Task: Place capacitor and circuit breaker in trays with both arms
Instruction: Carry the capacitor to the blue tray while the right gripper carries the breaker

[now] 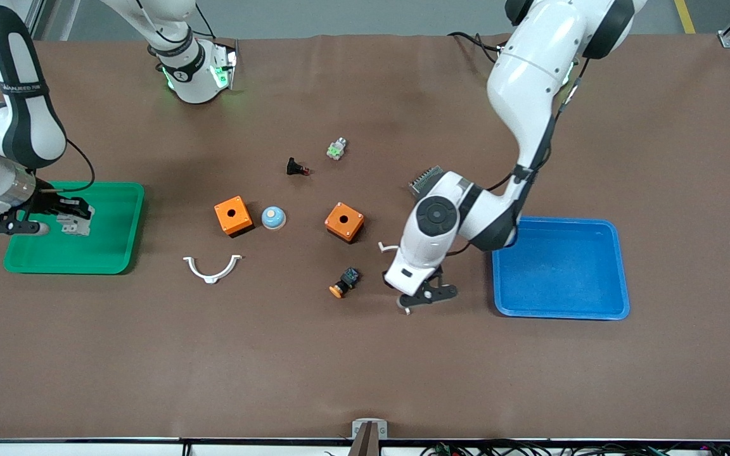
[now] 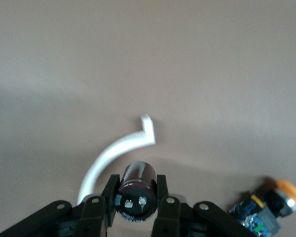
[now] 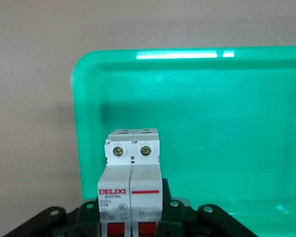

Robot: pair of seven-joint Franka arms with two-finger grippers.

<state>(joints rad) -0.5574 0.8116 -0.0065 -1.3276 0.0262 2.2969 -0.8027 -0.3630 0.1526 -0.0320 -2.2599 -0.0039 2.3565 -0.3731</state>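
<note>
My left gripper is shut on the capacitor, a black stubby cylinder with two pale marks on its end, held low over the brown table between the orange-capped button and the blue tray. A white curved clip lies under it. My right gripper is shut on the circuit breaker, a white-grey block with red levers, over the green tray. In the right wrist view the tray's floor lies beneath the breaker.
Two orange boxes, a blue-white dome, a white curved bracket, a black push-button part and a green-white part lie mid-table. A grey finned part is half hidden by the left arm.
</note>
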